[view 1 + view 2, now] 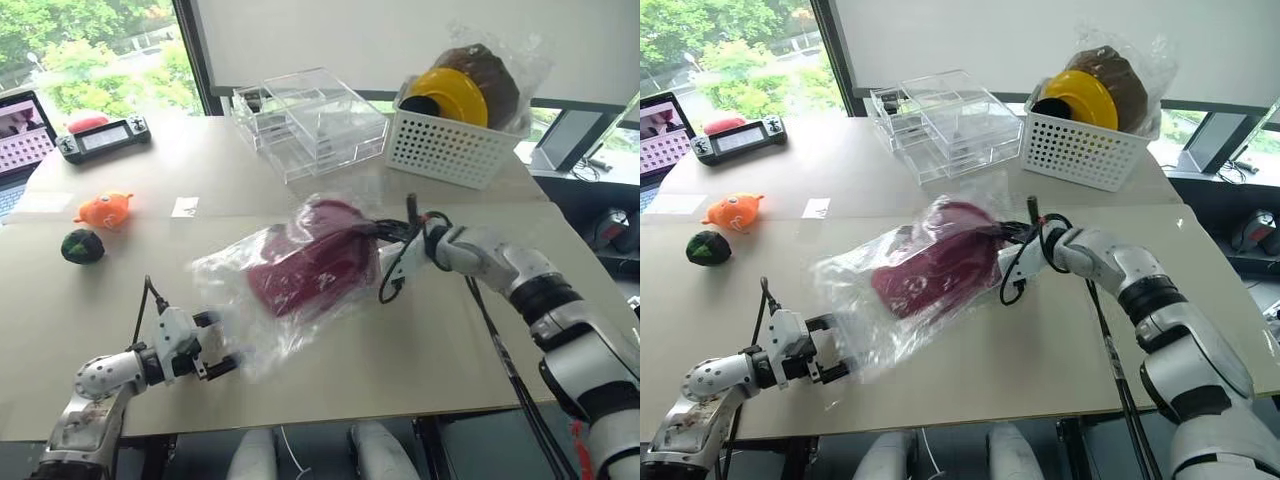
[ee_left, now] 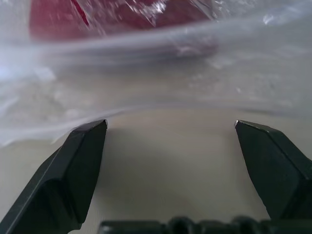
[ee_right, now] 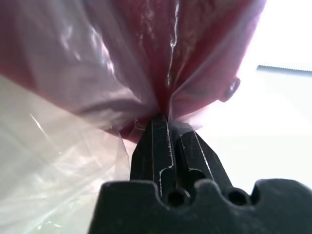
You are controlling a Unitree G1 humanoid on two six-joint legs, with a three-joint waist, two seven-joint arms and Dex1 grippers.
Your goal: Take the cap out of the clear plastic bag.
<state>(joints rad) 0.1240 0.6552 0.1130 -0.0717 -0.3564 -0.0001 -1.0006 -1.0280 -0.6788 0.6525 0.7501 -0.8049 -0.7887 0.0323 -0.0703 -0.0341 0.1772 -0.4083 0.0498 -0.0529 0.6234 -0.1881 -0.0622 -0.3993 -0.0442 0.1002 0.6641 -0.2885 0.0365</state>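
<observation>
Our right claw [image 1: 372,240] was pressed together, pinching a fold of the clear plastic bag [image 1: 262,305] and, as far as we could tell in the right wrist view, the crimson fabric under it. That end of the bag was lifted off the desk [image 1: 400,350], and the bag sloped down from it toward our left claw [image 1: 228,345]. The cap [image 1: 305,268] sat inside the bag, bunched up against the pinched end, still fully wrapped in plastic. We could read no mark or lettering on it through the crinkles.

Our left claw was spread wide at the low end of the bag. Its fingers [image 2: 80,168] stood to either side of bare desk, with the plastic edge just in front of their tips, and we could not tell whether they touched it.

Behind the bag, away from us, stood a stack of clear acrylic boxes [image 1: 310,120] and a white perforated basket [image 1: 450,145] with a yellow hat [image 1: 452,95] and a brown hat [image 1: 490,75] in wrap. Left of the bag lay an orange toy [image 1: 105,210], a dark green ball [image 1: 82,245] and a small white tag [image 1: 185,207] whose print was too small to read. Beyond those sat a handheld game console [image 1: 103,137] and a laptop [image 1: 20,140] at the desk's far left edge. Open desk lay to the right of the bag and in front of it up to the near edge.
</observation>
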